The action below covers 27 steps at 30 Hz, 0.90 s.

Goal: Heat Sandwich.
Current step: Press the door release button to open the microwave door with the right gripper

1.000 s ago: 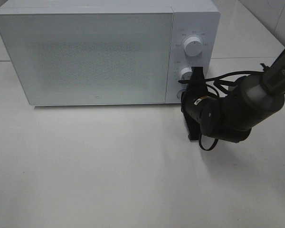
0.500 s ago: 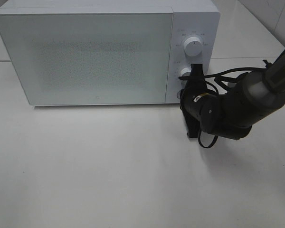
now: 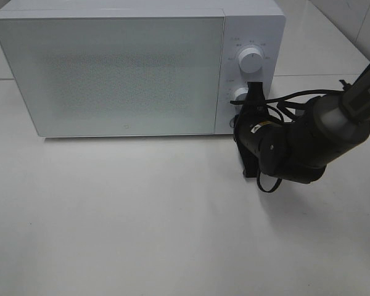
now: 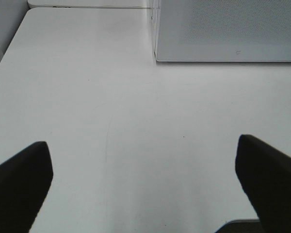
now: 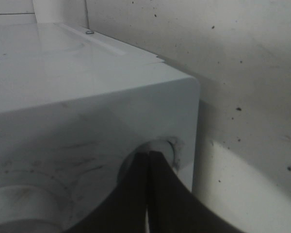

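On the right-hand panel of the microwave (image 3: 111, 74), the right gripper (image 5: 148, 160), fingers together, meets the lowest button (image 5: 166, 145), probably the door release, needing a firm inward push; the left gripper (image 4: 143, 143) hangs apart over the worktop (image 4: 111, 97).

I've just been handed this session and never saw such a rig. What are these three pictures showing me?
This is a robot with two arms, each ending in a two-finger gripper. The high picture looks down on a white table with a closed microwave. The other two come from cameras on the wrists. The left gripper hangs open over the table, holding nothing. The right gripper is shut, empty, its tips at a round button on the microwave's lower front corner, below two knobs. No sandwich shows anywhere; the closed door hides the inside.
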Each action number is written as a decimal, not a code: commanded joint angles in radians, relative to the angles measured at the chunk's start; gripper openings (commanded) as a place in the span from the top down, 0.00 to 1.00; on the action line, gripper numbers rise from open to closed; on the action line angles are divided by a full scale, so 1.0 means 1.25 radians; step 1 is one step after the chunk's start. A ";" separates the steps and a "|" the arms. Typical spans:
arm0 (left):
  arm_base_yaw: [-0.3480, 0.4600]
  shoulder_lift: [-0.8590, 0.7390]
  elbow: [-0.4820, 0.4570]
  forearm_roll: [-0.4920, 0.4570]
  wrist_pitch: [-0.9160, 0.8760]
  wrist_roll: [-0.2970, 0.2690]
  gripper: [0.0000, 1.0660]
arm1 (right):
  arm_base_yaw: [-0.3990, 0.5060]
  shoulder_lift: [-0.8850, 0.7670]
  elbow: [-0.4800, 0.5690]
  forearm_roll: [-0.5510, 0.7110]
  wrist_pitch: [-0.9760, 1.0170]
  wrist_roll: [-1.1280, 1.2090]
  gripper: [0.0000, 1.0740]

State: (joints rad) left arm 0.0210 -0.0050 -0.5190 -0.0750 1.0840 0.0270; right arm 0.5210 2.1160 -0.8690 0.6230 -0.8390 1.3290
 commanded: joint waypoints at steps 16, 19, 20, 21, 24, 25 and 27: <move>0.002 -0.013 0.002 -0.006 -0.010 -0.002 0.08 | -0.008 0.046 -0.109 -0.018 -0.236 -0.028 1.00; 0.002 -0.013 0.002 -0.006 -0.010 -0.002 0.08 | -0.008 0.046 -0.109 -0.017 -0.216 -0.027 1.00; 0.002 -0.013 0.002 -0.006 -0.010 -0.002 0.08 | -0.008 0.046 -0.109 -0.017 -0.216 -0.027 1.00; 0.002 -0.013 0.002 -0.006 -0.010 -0.002 0.08 | -0.008 0.046 -0.109 -0.017 -0.216 -0.027 1.00; 0.002 -0.013 0.002 -0.006 -0.010 -0.002 0.08 | -0.008 0.046 -0.109 -0.018 -0.205 -0.031 1.00; 0.002 -0.013 0.002 -0.006 -0.010 -0.002 0.08 | -0.008 0.046 -0.109 -0.018 -0.198 -0.032 1.00; 0.002 -0.013 0.002 -0.006 -0.010 -0.002 0.08 | -0.008 0.046 -0.109 -0.017 -0.182 -0.032 1.00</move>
State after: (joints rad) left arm 0.0210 -0.0050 -0.5190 -0.0750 1.0840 0.0270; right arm 0.5440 2.1880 -0.9270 0.6750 -0.9000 1.3100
